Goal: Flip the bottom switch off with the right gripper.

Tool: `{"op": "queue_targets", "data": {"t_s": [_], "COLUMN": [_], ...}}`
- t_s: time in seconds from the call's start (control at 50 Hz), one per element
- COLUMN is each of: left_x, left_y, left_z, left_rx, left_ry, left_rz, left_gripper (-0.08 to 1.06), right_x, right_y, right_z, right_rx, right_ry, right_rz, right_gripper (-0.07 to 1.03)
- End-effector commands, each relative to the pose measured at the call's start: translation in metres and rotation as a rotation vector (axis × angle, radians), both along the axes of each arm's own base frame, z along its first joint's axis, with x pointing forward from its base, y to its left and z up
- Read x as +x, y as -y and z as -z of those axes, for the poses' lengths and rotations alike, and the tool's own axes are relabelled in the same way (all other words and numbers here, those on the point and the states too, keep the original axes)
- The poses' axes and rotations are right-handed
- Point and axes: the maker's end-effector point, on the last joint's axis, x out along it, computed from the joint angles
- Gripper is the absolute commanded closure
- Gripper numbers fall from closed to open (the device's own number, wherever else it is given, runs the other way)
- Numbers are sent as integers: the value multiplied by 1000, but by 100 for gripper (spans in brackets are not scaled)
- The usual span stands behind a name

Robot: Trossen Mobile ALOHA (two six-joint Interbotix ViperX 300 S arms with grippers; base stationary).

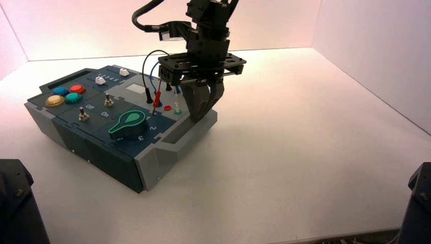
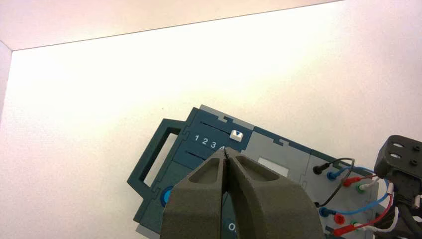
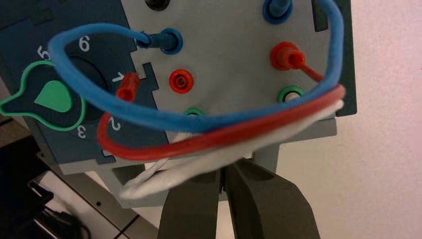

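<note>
High view: one box [image 1: 152, 168] on the white surface [image 1: 305, 152], turned at an angle. Count on top: 4 round buttons (blue, red, yellow, teal), 2 white slider caps, 2 silver toggles, 1 green knob [image 1: 129, 124]. The bottom switch [image 1: 84, 116] is the nearer toggle, on the dark blue panel near the white Off/On lettering, and nothing touches it. The other toggle [image 1: 109, 100] sits just behind. The right claw [image 1: 201, 114] is well apart from both, pointing down over the box's grey wire end, fingers drawn into a narrow wedge, tip at the box's edge. The left claw is out of this view.

Left wrist view: left claw [image 2: 226, 152] pinched together, holding nothing, hanging above the box over the slider end. 1 white slider cap [image 2: 237, 135] shows beside numerals 1 2 3 4.

Right wrist view: fingers pressed together, nothing between them, just off the grey panel's edge. 3 wires loop in front: 1 blue wire [image 3: 149, 112], 1 red wire [image 3: 239, 132], 1 white wire [image 3: 199, 167]. The knob's pointed end lies away from the jacks. The bottom switch is out of this view.
</note>
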Motion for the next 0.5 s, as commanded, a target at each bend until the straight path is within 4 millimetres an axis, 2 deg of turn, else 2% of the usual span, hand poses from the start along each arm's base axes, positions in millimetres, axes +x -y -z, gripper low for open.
{"op": "queue_targets", "data": {"t_s": [0.02, 0.16, 0.2, 0.3, 0.5], "left_x": [6, 7, 7, 8, 11], "left_y": [0, 0, 0, 0, 0], "left_z": [-13, -14, -14, -14, -13], "left_rx": [-2, -2, -2, -2, -2], "left_ry": [40, 45, 45, 43, 38], "left_rz": [-1, -1, -1, -1, -3], "left_gripper": [101, 101, 101, 101, 101], "right_x": [17, 29, 40, 53, 68], "right_y": [9, 25, 36, 48, 67], "right_z": [0, 4, 4, 4, 4], "right_rx": [-3, -24, -35, -43, -54], "right_ry": [19, 21, 30, 37, 40], "right_rz": [30, 66, 95, 130, 181], "right_gripper": [98, 98, 98, 98, 98]}}
